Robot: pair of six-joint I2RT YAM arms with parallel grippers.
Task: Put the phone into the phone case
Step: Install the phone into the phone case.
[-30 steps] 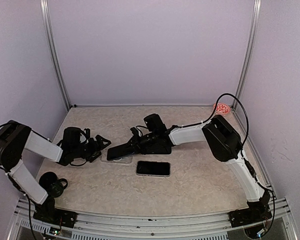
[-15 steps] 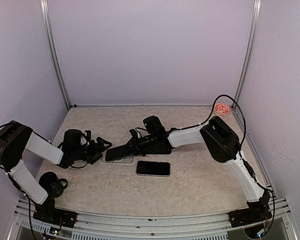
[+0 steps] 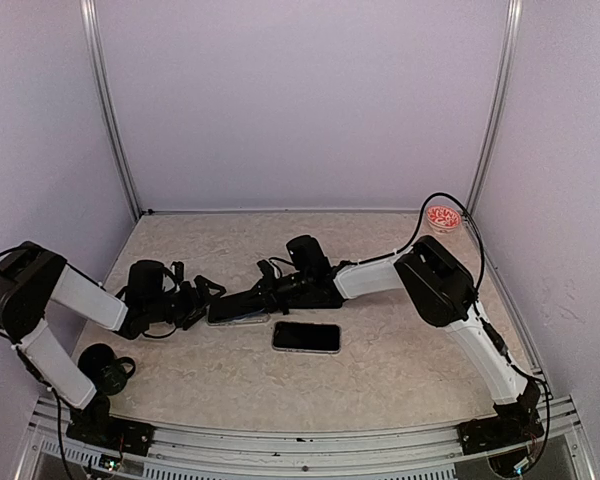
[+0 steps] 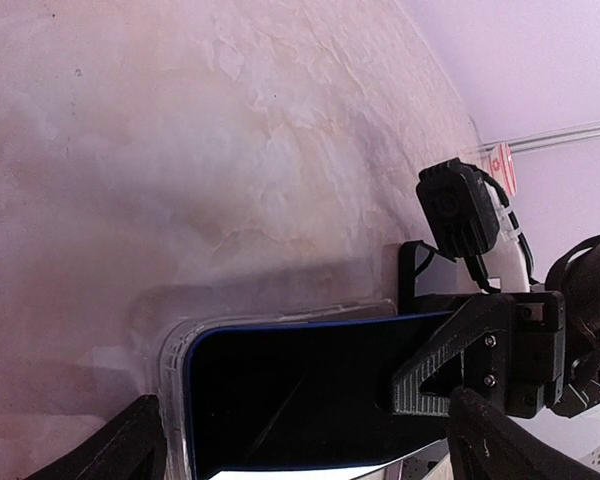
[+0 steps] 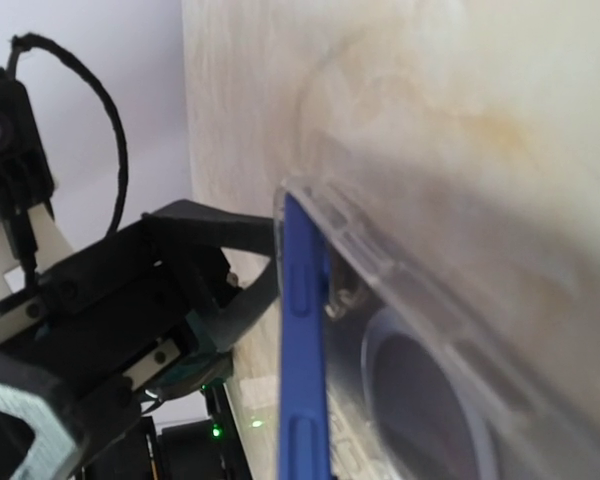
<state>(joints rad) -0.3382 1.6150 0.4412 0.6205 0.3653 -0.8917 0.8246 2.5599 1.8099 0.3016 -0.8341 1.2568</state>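
Right gripper (image 3: 268,292) is still holding the black blue-edged phone (image 3: 235,305) left and dropped it flatter over the clear plastic case (image 4: 168,348). I see the left gripper (image 3: 204,300) edged in toward the phone's end. Right elbow shifted left.

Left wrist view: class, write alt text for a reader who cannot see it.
A blue-edged phone, dark screen up, lies partly in a clear case on a pale marbled table. The right gripper pinches its far end.
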